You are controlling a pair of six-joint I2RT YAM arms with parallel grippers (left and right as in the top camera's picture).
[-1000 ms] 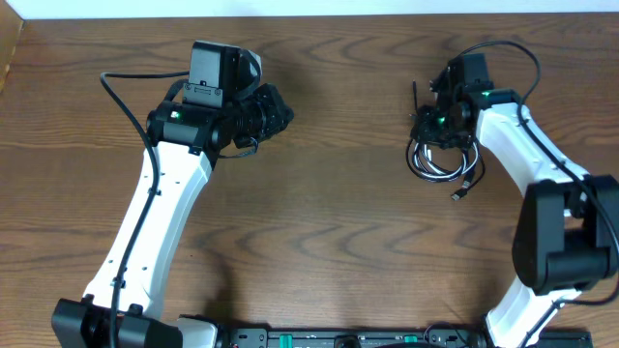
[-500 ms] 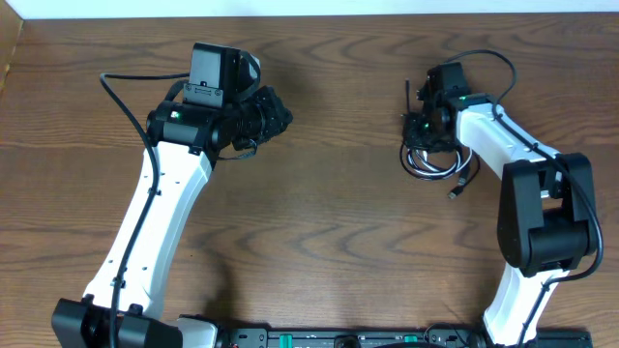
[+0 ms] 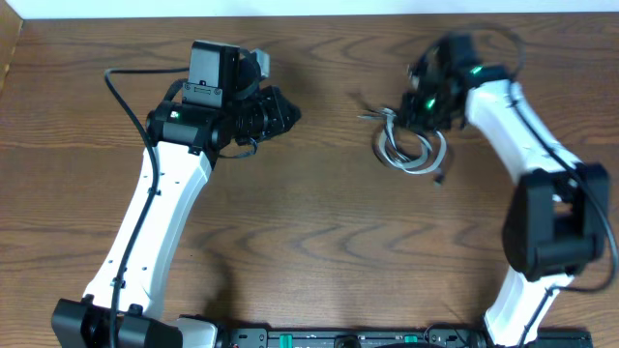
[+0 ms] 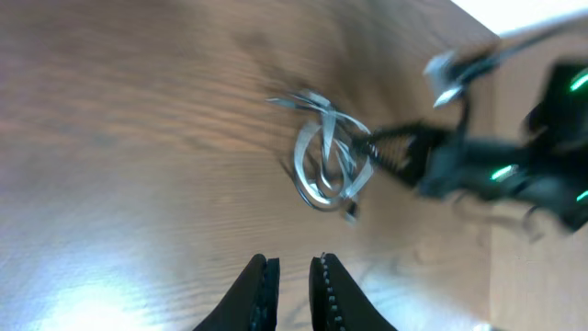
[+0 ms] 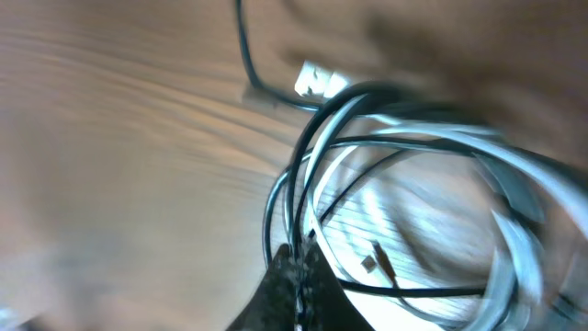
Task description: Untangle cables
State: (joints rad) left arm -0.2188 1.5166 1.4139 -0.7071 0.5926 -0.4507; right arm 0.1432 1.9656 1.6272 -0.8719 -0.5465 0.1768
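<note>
Gripping the cable coil point(image 3: 414, 150) at its upper edge, the right gripper point(image 3: 423, 104) is pinched shut. The right wrist view shows several strands, white and black alike, running into the closed fingertips together. The coil hangs above the wooden table point(image 3: 319, 242) right of centre. Its loops remain bundled, with short ends sticking out toward the left arm. The white cord point(image 5: 514, 239) and the black cord point(image 5: 246, 55) overlap in several places. A white plug point(image 5: 322, 81) hangs in the air just beyond the loops. The left gripper point(image 3: 283, 111) holds nothing. Its fingers are parted by only a narrow gap, and it sits well apart from the coil, pointed toward it. Both wrist views are blurred, so I cannot trace exactly which strand crosses over which.

Assessment: separation has not begun; the cords are still one bundle.

Risks noted:
- The right grip spans more than one strand. Pulling from this hold would likely move the whole coil rather than free one cord, and could draw the crossings tighter.
- With no second hold, the light coil would probably drag or swing instead of opening.
- A plug end could catch inside a loop as a cord is drawn through, and more force would cinch a knot.
- The left fingers are too close together to take a strand. Closing in as they are, they would nudge the coil aside.
</note>
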